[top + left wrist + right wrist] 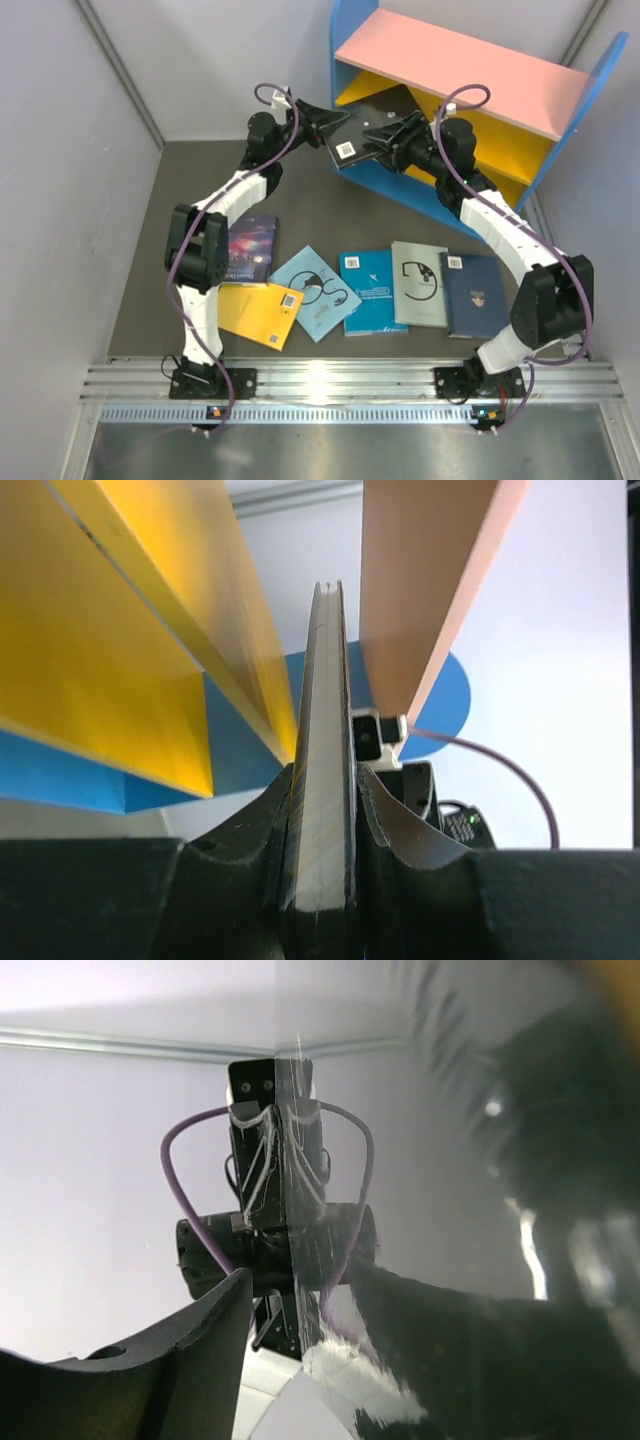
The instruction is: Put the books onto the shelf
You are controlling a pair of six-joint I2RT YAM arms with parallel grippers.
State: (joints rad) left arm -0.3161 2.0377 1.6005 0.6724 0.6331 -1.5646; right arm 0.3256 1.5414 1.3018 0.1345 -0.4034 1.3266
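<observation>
The shelf [470,75] stands at the back right of the bench [150,200]. Before its left end, a book [362,120] hangs between the left pincer [333,128] and the right pincer [385,140]. Nearer the front, six books [372,290] lie in a row.

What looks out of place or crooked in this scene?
The black book hangs tilted at the shelf front, clamped by the left tool, with the right tool at its opposite edge. On the table, the light blue book lies skewed, unlike the teal book beside it.
</observation>
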